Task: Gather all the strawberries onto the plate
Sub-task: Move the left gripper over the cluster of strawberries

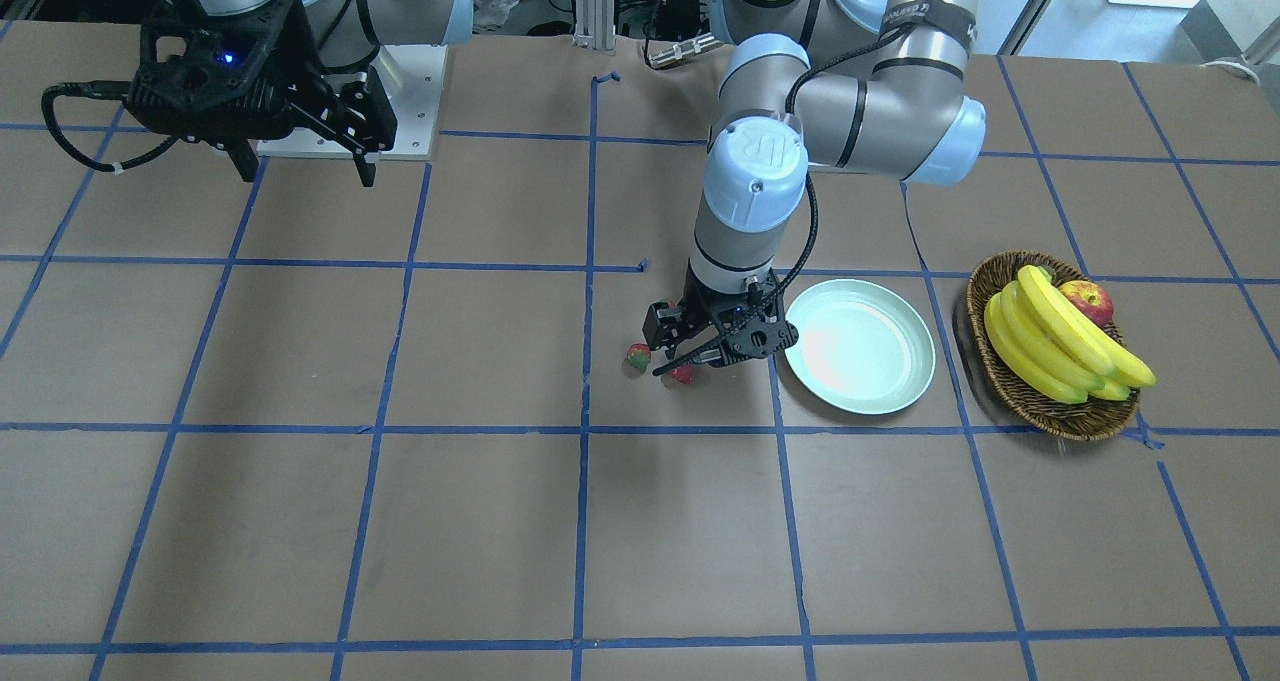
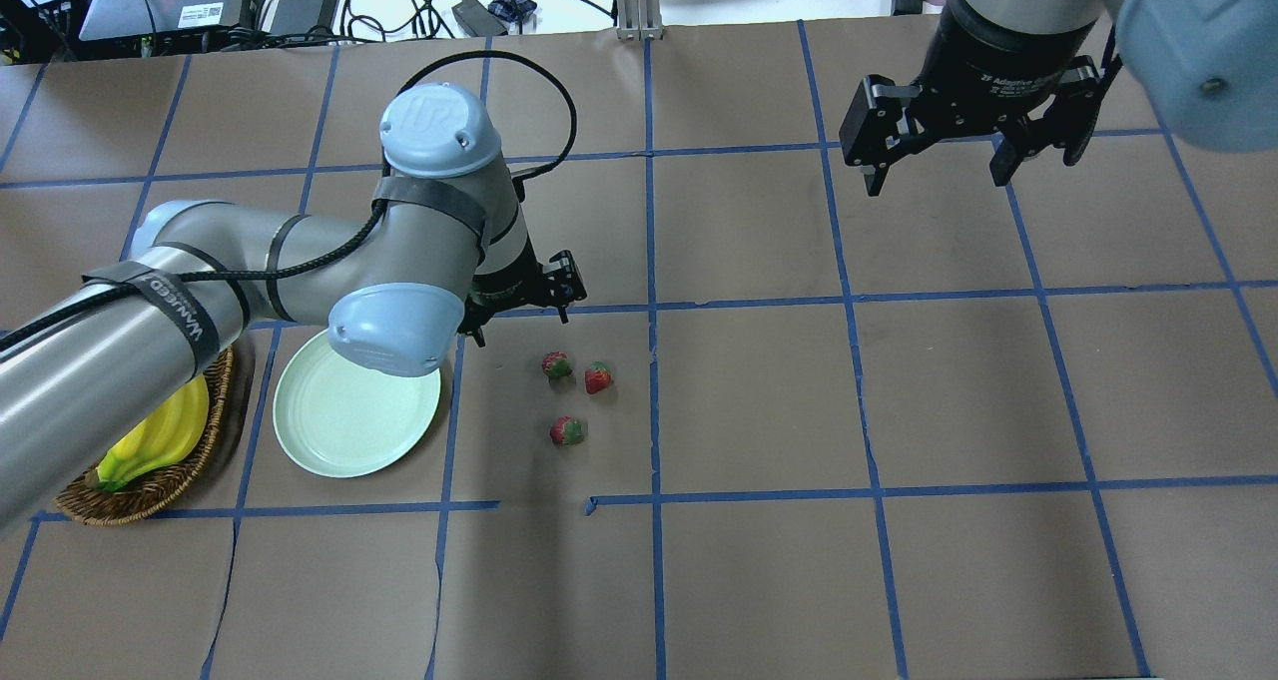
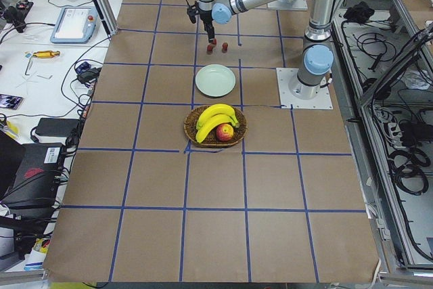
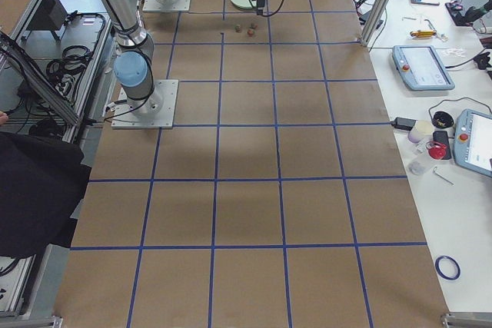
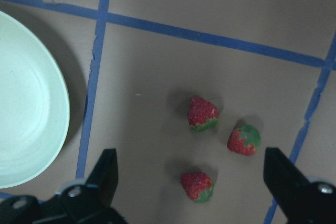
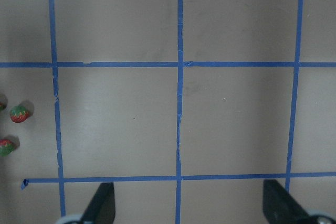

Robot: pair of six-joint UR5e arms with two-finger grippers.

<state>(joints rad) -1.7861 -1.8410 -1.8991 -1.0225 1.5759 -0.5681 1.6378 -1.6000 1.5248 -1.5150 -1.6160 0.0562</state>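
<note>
Three strawberries (image 2: 557, 364) (image 2: 597, 377) (image 2: 566, 430) lie loose on the brown table, right of the mint-green plate (image 2: 329, 430). The plate is empty. My left gripper (image 2: 521, 323) hangs open just above and behind the berries, holding nothing. In the left wrist view the berries (image 5: 202, 114) (image 5: 244, 140) (image 5: 197, 186) sit between the spread fingers (image 5: 107, 174), with the plate (image 5: 26, 103) at the left edge. My right gripper (image 2: 939, 176) is open and empty, high over the far right of the table. Its wrist view shows three berries (image 6: 19, 114) (image 6: 6, 146) at the left edge.
A brown wicker basket (image 1: 1010, 386) with bananas (image 1: 1050, 341) and a red-yellow apple (image 1: 1088, 301) stands beside the plate (image 1: 900, 381), on the side away from the berries. My left arm's wrist overhangs the plate's back rim in the overhead view. Blue tape lines grid the table.
</note>
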